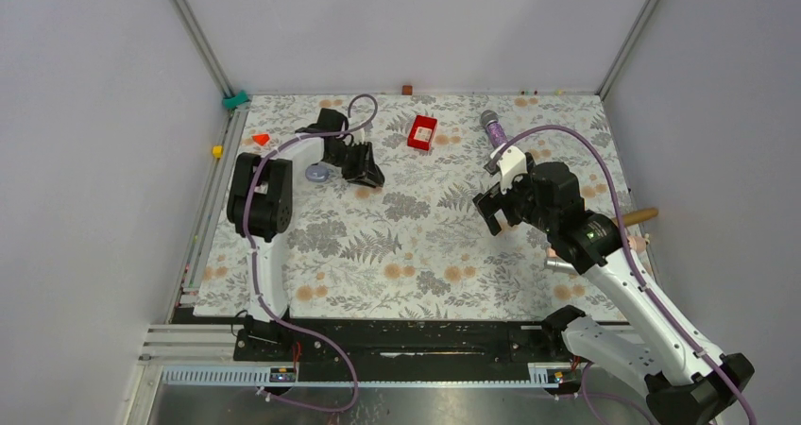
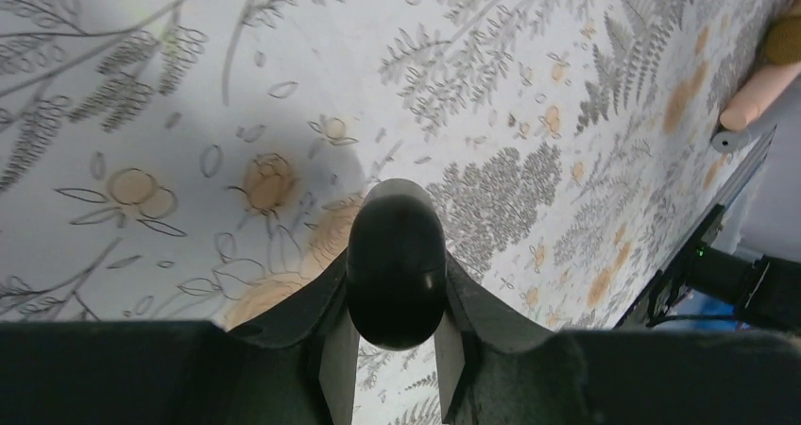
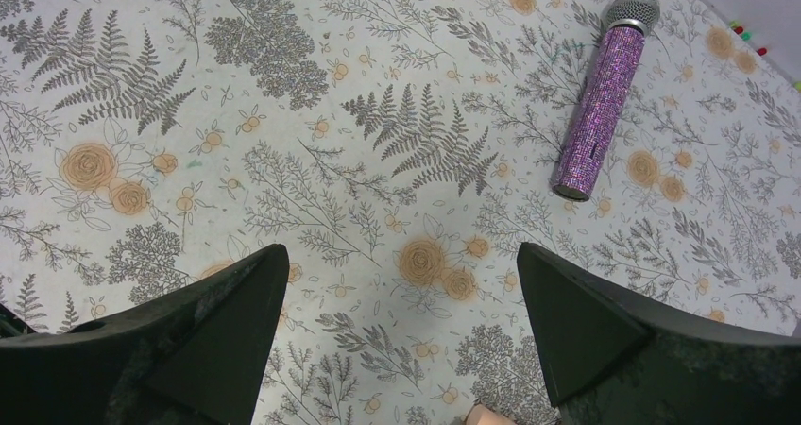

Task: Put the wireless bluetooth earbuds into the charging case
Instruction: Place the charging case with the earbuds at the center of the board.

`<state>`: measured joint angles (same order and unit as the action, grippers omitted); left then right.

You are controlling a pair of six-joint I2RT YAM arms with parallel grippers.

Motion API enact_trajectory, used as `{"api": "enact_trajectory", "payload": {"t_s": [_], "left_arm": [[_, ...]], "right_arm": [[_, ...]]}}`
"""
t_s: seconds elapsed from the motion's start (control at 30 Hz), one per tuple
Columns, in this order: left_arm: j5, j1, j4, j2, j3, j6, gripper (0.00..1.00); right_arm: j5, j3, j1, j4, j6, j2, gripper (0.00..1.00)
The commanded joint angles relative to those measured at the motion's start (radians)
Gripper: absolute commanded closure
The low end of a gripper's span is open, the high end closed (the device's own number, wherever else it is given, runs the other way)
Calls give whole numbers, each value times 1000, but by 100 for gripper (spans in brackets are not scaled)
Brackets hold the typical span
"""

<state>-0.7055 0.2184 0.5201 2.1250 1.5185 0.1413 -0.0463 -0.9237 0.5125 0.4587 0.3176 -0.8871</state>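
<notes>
My left gripper (image 1: 365, 174) is at the far left of the flowered cloth, shut on a glossy black oval earbud (image 2: 397, 255) with a faint seam round it. That object fills the gap between the fingers in the left wrist view and sticks out past their tips. The lavender-grey charging case (image 1: 316, 172) lies on the cloth just left of this gripper; I cannot tell if its lid is up. My right gripper (image 1: 493, 208) is open and empty over the right middle of the cloth, also in its wrist view (image 3: 401, 255). No other tiny black earbuds show in any view.
A purple glitter microphone (image 1: 494, 134) lies at the far right, also in the right wrist view (image 3: 600, 113). A red box (image 1: 422, 132) sits at the far middle. An orange wedge (image 1: 261, 139) and a yellow cube (image 1: 217, 150) are far left. A wooden handle (image 1: 639, 216) pokes in at the right edge.
</notes>
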Motion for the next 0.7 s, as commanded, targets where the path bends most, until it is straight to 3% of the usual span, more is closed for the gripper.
{"api": "enact_trajectory", "payload": {"t_s": [0.0, 0.33, 0.67], "left_arm": [[63, -15, -24, 37, 80, 73, 100], [152, -48, -30, 56, 102, 160, 100], [173, -53, -16, 75, 102, 175, 68]], "right_arm": [[-21, 3, -15, -35, -8, 15, 1], [-36, 8, -22, -39, -15, 17, 1], [-47, 8, -28, -40, -20, 23, 1]]}}
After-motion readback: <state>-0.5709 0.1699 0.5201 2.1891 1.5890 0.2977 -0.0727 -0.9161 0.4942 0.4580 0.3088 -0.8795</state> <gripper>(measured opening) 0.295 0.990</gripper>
